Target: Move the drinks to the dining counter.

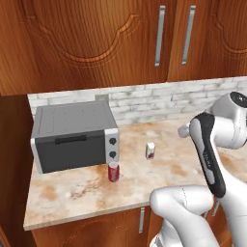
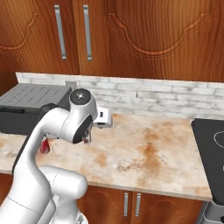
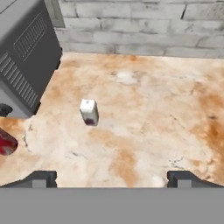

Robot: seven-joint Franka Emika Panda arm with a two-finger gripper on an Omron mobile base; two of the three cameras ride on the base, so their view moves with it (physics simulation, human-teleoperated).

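On the marbled beige bench (image 1: pixel 159 178), the tiny white carton (image 3: pixel 89 111) stands beyond the hand (image 3: pixel 112 178), whose fingers are apart, holding nothing.

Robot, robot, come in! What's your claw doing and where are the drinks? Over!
Gripper open, empty, above counter. White carton upright ahead; red can by toaster oven. Path clear.

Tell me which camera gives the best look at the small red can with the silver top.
The left base view: the small red can with the silver top stands whole before the grey toaster oven. The hand view clips it at the edge; the right base view half hides it behind the arm.
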